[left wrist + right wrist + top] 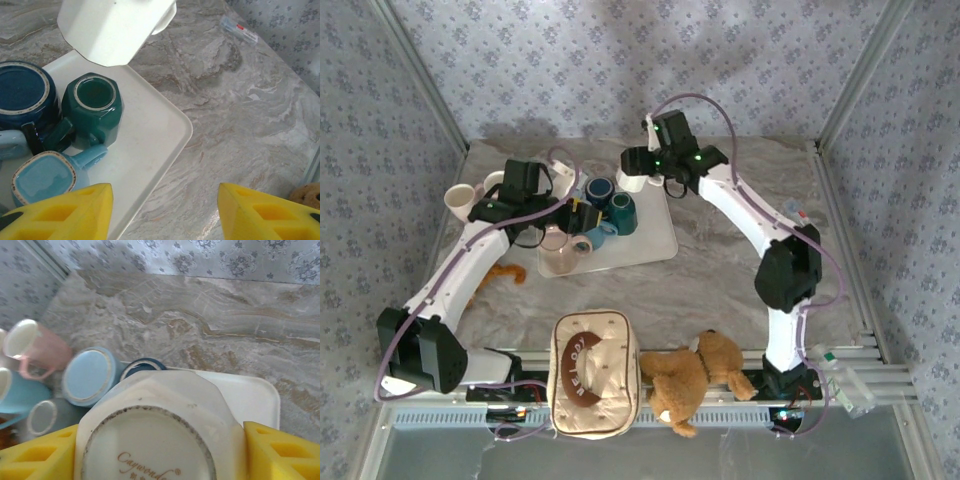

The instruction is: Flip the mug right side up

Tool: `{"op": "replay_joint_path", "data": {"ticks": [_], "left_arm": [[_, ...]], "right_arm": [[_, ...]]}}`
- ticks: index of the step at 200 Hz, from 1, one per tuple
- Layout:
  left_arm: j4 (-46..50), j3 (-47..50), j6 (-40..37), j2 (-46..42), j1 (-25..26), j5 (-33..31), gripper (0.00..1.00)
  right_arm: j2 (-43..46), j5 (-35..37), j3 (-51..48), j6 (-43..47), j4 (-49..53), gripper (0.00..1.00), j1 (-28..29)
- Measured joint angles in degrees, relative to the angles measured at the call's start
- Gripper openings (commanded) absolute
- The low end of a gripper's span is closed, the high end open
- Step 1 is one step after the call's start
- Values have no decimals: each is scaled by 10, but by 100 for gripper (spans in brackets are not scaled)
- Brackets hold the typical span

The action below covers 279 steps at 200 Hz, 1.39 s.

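A grey marbled bench (740,270) stands between walls (620,60) papered in blue florals. At the far edge of the white tray (655,240), the right tool (160,452) clasps the white mug (150,405) (base up). The left tool (165,212) hangs spread and empty over the tray's left side.

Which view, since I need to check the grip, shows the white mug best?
Right wrist: the white mug sits close, base up, between the jaws. Top external shows it small; left wrist shows its tilted side.
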State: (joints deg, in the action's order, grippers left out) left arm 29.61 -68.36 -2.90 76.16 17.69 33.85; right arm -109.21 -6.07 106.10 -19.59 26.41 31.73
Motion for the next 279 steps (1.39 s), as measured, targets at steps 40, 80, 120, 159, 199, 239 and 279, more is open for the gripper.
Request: {"op": "replay_joint_path", "data": {"ticks": [40, 80, 120, 159, 199, 239, 279], "left_arm": [[-25, 9, 15, -12, -1, 26, 59], [-90, 34, 74, -18, -8, 69, 63], [-250, 99, 214, -42, -9, 108, 66], [-380, 118, 310, -36, -3, 121, 65], [-478, 116, 382, -2, 9, 125, 63], [-532, 83, 427, 38, 13, 130, 62], [-571, 45, 453, 66, 24, 135, 61]], "right_arm": [[99, -49, -122, -71, -68, 64, -22], [174, -106, -219, -170, -149, 62, -63], [213, -153, -261, -259, -200, 62, -97], [244, -198, -289, -346, -250, 61, -110], [251, -236, -312, -433, -318, 60, -121], [251, -253, -344, -499, -367, 60, -124], [251, -264, -358, -540, -408, 59, -124]]}}
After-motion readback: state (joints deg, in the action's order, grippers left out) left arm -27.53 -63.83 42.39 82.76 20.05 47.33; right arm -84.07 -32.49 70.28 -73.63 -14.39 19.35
